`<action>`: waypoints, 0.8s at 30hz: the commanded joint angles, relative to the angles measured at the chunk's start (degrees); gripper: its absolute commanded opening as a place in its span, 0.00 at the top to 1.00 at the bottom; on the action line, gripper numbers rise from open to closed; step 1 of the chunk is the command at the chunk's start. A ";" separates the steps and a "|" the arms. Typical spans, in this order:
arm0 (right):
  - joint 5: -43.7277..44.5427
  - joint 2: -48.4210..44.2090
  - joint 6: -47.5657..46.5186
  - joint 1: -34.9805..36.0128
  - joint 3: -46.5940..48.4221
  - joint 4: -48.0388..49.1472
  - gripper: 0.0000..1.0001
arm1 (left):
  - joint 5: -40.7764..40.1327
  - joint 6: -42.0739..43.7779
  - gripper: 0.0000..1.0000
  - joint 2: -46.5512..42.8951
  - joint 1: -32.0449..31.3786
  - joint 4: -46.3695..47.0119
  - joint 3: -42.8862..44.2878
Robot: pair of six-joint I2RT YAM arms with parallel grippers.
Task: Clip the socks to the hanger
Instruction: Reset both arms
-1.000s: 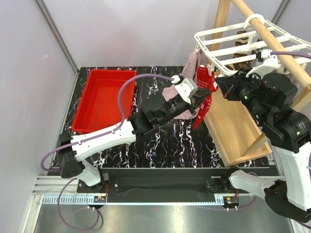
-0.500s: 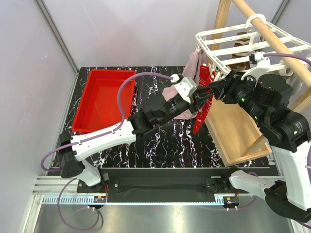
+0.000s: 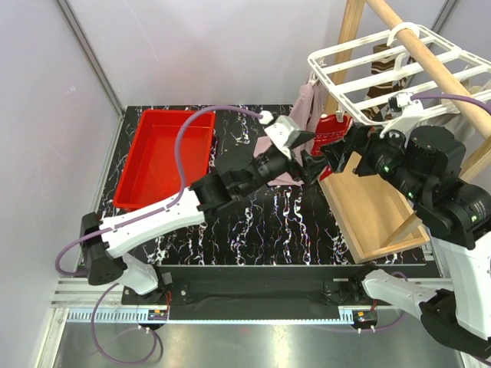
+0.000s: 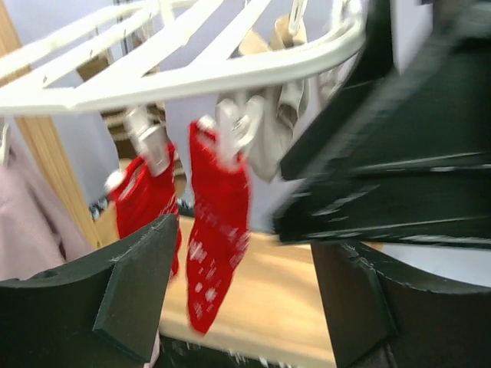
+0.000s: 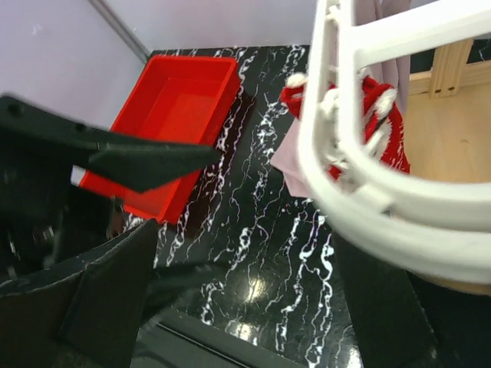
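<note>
Two red socks (image 4: 219,230) hang clipped under the white hanger (image 4: 192,77), across the top of the left wrist view. Left gripper (image 4: 245,295) and right gripper (image 5: 245,299): fingers spread, gripping nothing.

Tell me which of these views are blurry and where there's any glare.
Left wrist: motion-blurred, the hanger and red socks smeared. Right wrist: the near hanger rim is soft, tub and table sharper, with glare on the table. Top: sharp, evenly lit.
</note>
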 commanded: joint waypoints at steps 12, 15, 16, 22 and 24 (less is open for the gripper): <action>-31.07 -13.50 -10.11 0.30 -19.71 1.74 0.00 | -1.20 -15.79 0.21 -25.54 10.16 -5.80 -25.26; -38.38 -13.32 -7.21 0.30 -26.28 7.34 0.00 | -0.60 -19.65 0.21 -30.02 12.89 -8.00 -28.43; -38.74 -14.02 -6.25 0.30 -28.50 9.64 0.00 | 0.28 -20.72 0.21 -31.16 15.25 -8.01 -31.05; -28.22 -18.86 -0.18 0.30 -37.92 20.20 0.01 | 5.20 -25.30 0.20 -39.16 21.24 -8.18 -39.68; -23.90 -20.00 0.44 0.39 -39.93 22.39 0.00 | 5.29 -25.56 0.19 -41.36 21.42 -8.10 -41.00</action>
